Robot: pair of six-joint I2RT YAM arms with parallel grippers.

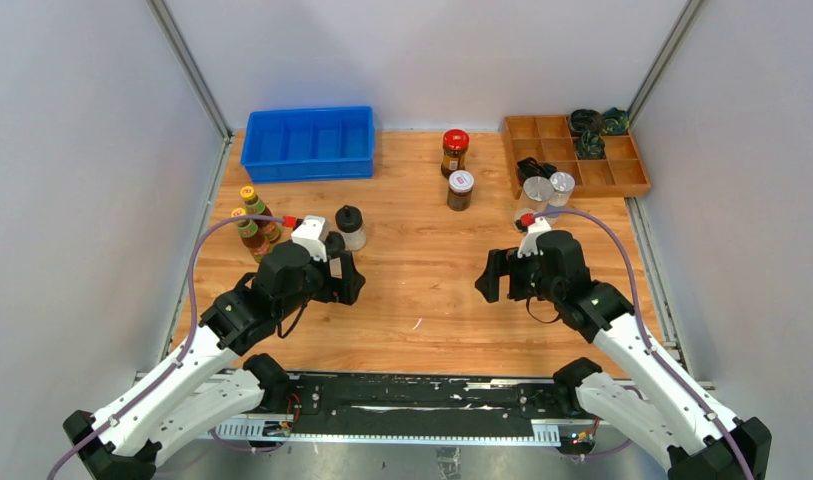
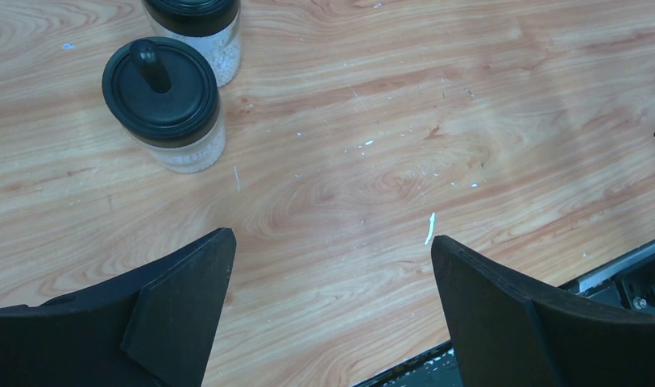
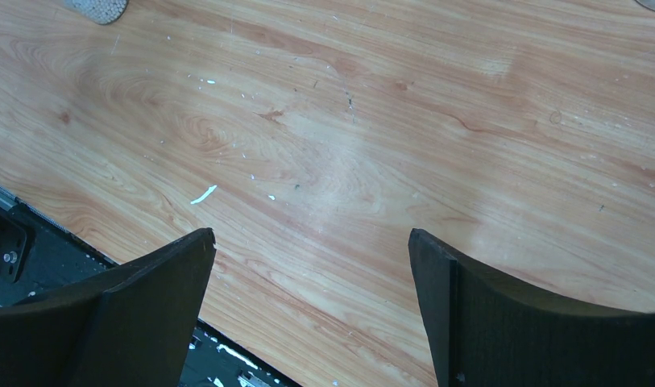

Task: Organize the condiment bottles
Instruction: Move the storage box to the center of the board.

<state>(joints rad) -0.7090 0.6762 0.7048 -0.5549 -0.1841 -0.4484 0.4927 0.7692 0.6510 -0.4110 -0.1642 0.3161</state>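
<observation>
The wooden table (image 1: 422, 290) lies bare under both grippers. The blue bin (image 1: 307, 140) sits well beyond the left gripper (image 2: 330, 242), the wooden tray (image 1: 607, 172) beyond the right gripper (image 3: 312, 238) and to its right. Each gripper hangs spread wide with nothing in its grasp. Two black-lidded shakers (image 2: 163, 93) stand just ahead of the left gripper, two yellow-capped bottles (image 1: 250, 200) to its left. The red-lidded jar (image 1: 455, 152) and white-lidded jar (image 1: 461, 189) stand beyond, between the grippers; two silver-lidded jars (image 1: 537, 192) stand just beyond the right one.
</observation>
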